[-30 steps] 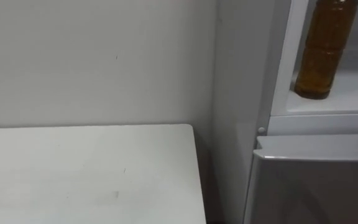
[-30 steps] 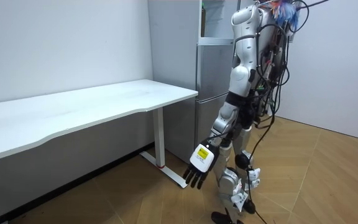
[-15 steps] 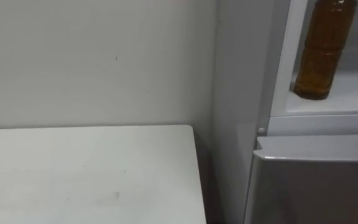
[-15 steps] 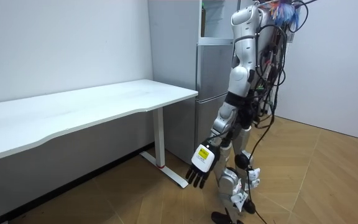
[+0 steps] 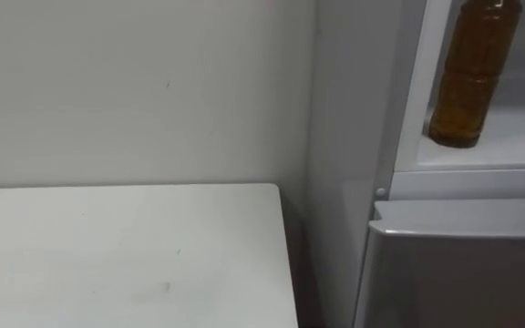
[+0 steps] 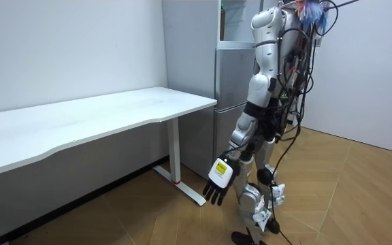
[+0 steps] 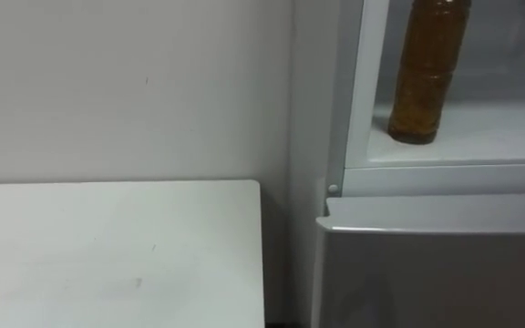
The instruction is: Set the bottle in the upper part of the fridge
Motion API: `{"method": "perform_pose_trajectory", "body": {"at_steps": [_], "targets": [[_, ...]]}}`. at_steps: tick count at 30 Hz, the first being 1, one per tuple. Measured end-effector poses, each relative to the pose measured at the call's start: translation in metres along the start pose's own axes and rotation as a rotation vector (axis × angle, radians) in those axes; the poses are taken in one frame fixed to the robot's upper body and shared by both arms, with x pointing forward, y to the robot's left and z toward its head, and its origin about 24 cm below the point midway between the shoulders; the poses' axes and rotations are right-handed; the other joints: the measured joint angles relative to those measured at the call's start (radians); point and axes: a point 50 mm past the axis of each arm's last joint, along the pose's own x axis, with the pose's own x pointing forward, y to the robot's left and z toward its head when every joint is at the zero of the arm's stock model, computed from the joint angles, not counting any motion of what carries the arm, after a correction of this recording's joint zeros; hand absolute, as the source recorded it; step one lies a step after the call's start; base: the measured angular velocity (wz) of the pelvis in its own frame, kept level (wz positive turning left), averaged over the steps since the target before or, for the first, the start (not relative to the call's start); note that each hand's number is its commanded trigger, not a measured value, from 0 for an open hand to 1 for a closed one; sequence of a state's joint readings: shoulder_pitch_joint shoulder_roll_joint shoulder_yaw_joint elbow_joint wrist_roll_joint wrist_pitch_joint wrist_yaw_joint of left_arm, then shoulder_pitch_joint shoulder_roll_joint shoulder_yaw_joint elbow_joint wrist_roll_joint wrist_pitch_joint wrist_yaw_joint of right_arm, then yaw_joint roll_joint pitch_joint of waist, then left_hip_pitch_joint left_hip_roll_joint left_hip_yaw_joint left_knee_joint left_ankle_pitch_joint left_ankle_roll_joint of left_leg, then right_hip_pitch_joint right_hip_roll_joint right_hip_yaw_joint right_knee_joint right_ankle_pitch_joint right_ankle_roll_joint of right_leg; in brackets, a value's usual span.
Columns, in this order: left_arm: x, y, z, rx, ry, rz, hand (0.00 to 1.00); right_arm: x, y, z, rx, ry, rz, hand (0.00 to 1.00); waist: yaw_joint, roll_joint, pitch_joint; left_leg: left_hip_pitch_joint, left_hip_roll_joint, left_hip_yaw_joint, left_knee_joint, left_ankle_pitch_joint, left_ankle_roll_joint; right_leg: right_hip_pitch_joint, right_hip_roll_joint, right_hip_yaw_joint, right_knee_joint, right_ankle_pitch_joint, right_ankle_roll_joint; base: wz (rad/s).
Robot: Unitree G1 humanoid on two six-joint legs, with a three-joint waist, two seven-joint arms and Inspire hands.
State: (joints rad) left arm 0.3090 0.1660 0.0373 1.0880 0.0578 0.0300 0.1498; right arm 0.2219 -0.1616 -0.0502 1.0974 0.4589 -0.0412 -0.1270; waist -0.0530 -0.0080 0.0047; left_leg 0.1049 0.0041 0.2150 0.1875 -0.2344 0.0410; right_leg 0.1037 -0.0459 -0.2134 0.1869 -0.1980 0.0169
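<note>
An amber bottle (image 5: 468,77) stands upright on the white shelf (image 5: 518,137) of the open upper fridge compartment, near its left wall. No hand touches it. In the room view I stand close in front of the grey fridge (image 6: 230,75). My left hand (image 6: 218,178) hangs low at my side, near knee height, with its fingers straight and holding nothing.
The shut lower fridge door (image 5: 463,264) lies just below the shelf. A white table (image 5: 126,255) stands against the wall to the left of the fridge, with a narrow gap between them. Wooden floor (image 6: 332,197) lies open behind me.
The eye view has shifted slightly, so the camera moved a little. The bottle stays on the shelf and my left hand still hangs at my side.
</note>
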Motion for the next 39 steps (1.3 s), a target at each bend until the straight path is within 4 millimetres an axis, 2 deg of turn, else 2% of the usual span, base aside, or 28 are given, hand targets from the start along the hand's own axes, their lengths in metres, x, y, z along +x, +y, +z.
{"method": "perform_pose_trajectory", "body": {"at_steps": [4,6,10,12,16,21,27,32,39], "targets": [[0.001,0.004,0.003,-0.027,-0.007,0.014,0.00,0.001,-0.011,0.011,0.185,-0.029,-0.059,0.00,0.001,-0.002,-0.0001,0.011,0.001,0.010,-0.007,-0.001,0.000,-0.002,0.004,0.026,0.001,0.000,0.000,-0.15],[0.001,0.005,0.003,-0.036,-0.012,0.018,0.00,0.001,-0.012,0.025,0.262,-0.075,-0.075,0.00,0.001,-0.005,-0.0011,0.012,0.003,0.025,-0.007,-0.001,0.000,-0.012,0.005,0.040,0.004,0.000,0.000,-0.21],[0.001,0.009,0.003,-0.063,-0.016,0.034,0.00,-0.002,-0.018,0.054,0.439,-0.176,-0.108,0.00,-0.026,-0.016,-0.0017,0.019,0.002,0.028,-0.015,-0.001,0.000,-0.017,0.006,0.049,0.017,0.000,0.000,-0.07],[0.001,0.012,0.003,-0.090,-0.014,0.046,0.00,-0.006,-0.027,0.073,0.592,-0.242,-0.144,0.00,-0.033,-0.021,-0.0023,0.024,0.001,0.030,-0.020,-0.001,0.000,-0.015,0.007,0.052,0.016,0.000,0.000,-0.06],[0.001,0.015,0.005,-0.096,-0.038,0.057,0.00,-0.018,-0.038,0.106,0.787,-0.358,-0.164,0.00,-0.056,-0.023,-0.0021,0.022,0.000,0.029,-0.024,-0.001,0.000,-0.018,0.008,0.059,0.016,0.000,0.000,-0.03],[0.001,0.019,0.010,-0.100,-0.067,0.084,0.00,-0.037,-0.049,0.142,0.886,-0.494,-0.197,0.00,-0.064,-0.027,-0.0049,0.024,0.001,0.029,-0.027,-0.001,0.000,-0.018,0.011,0.064,0.017,0.000,0.000,-0.05],[-0.002,0.021,0.004,-0.100,-0.066,0.092,0.00,-0.077,-0.060,0.190,0.987,-0.699,-0.207,0.00,-0.077,-0.029,-0.0064,0.014,0.001,0.030,-0.034,-0.001,0.000,-0.037,0.012,0.064,0.020,0.000,0.000,0.00],[-0.001,0.025,0.004,-0.095,-0.065,0.099,0.00,-0.122,-0.073,0.223,1.075,-0.886,-0.216,0.00,-0.076,-0.038,-0.0062,0.007,0.001,0.026,-0.029,-0.001,0.000,-0.038,0.013,0.065,0.021,0.000,0.000,0.00],[-0.002,0.026,-0.001,-0.083,-0.055,0.107,0.00,-0.167,-0.090,0.238,1.140,-1.108,-0.303,0.00,-0.081,-0.047,-0.0061,0.000,0.001,0.020,-0.027,-0.001,0.000,-0.038,0.013,0.057,0.021,0.001,0.000,0.02]]}}
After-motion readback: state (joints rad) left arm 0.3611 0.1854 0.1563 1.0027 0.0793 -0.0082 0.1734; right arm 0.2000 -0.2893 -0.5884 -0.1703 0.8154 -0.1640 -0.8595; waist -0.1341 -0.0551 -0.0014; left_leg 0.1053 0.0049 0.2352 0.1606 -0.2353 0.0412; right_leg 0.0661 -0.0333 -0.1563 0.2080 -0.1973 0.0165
